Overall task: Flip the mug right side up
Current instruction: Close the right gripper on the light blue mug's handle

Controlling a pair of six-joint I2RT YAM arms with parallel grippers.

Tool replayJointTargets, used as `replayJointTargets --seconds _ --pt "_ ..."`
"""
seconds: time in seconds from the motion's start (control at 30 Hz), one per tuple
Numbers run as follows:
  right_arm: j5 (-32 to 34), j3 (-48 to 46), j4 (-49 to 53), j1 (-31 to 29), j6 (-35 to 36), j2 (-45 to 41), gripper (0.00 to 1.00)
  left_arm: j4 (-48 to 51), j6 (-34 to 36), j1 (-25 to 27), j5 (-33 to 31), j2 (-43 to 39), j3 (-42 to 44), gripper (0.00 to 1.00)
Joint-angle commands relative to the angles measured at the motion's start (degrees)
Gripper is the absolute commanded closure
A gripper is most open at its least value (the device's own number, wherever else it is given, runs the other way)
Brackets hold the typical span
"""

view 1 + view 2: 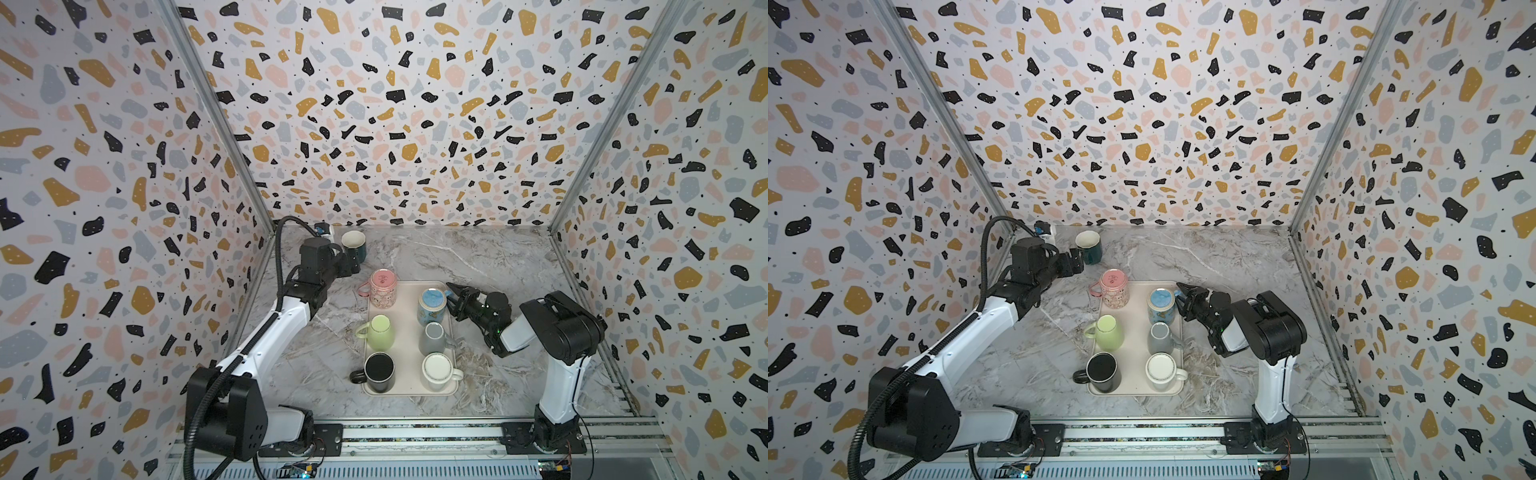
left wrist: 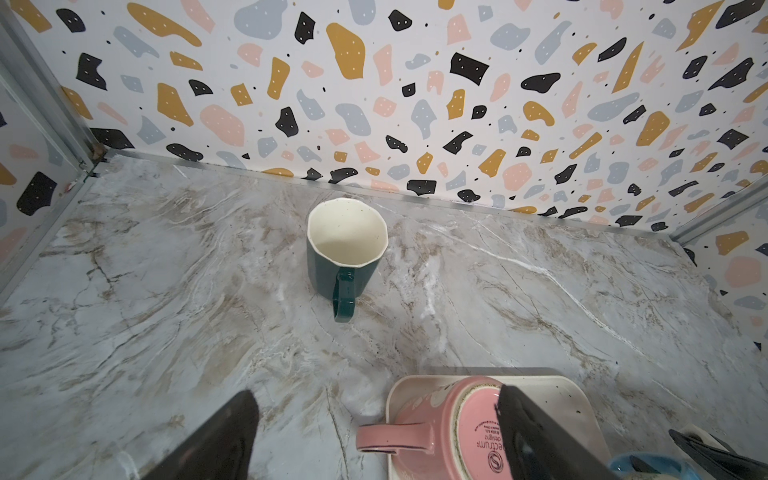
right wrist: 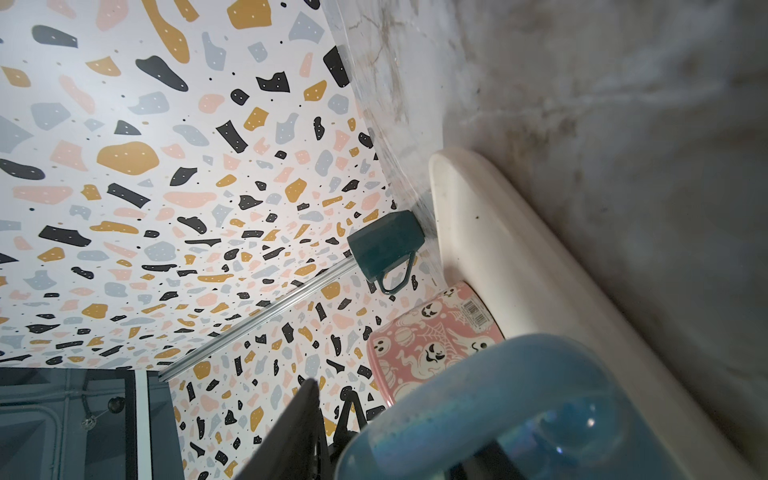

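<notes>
A light blue mug [image 1: 432, 306] [image 1: 1160, 305] stands upside down at the far right of the cream tray [image 1: 407, 332]. Its handle [image 3: 498, 374] points toward my right gripper [image 1: 451, 301] [image 1: 1181, 298]. The jaws are open and sit on either side of that handle; in the right wrist view one finger [image 3: 297, 419] stands clear of it and the other is hidden behind it. My left gripper [image 1: 353, 266] [image 2: 376, 399] hangs open and empty between an upright dark green mug [image 1: 354, 243] [image 2: 347, 245] and the tray's pink mug [image 1: 383, 286] [image 2: 449, 432].
Also on the tray, bottoms up, are a lime mug [image 1: 380, 332], a grey mug [image 1: 434, 338], a black mug [image 1: 379, 372] and a white mug [image 1: 436, 372]. Patterned walls close in the back and both sides of the marble table [image 1: 498, 257].
</notes>
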State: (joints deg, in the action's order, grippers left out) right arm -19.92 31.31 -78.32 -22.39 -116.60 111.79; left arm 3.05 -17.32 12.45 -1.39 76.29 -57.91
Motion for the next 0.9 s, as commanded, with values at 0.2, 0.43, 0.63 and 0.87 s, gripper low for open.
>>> replayJointTargets --seconds 0.2,0.43,0.63,0.87 --pt "-1.2 2.9 0.7 0.6 1.3 1.2 0.57 -0.4 1.1 -0.1 -0.1 -0.7 -1.3 0.09" --pt "-2.1 4.5 -0.5 0.7 0.6 3.3 0.64 -0.3 1.2 -0.2 0.0 -0.6 -1.5 0.09" --pt "-2.3 4.9 -0.9 0.7 0.5 4.3 0.78 -0.1 1.3 -0.4 0.1 -0.4 -1.3 0.09" --pt "-2.5 5.0 -2.2 0.7 0.1 5.6 0.93 -0.1 1.4 -0.5 0.1 -0.5 -1.3 0.09"
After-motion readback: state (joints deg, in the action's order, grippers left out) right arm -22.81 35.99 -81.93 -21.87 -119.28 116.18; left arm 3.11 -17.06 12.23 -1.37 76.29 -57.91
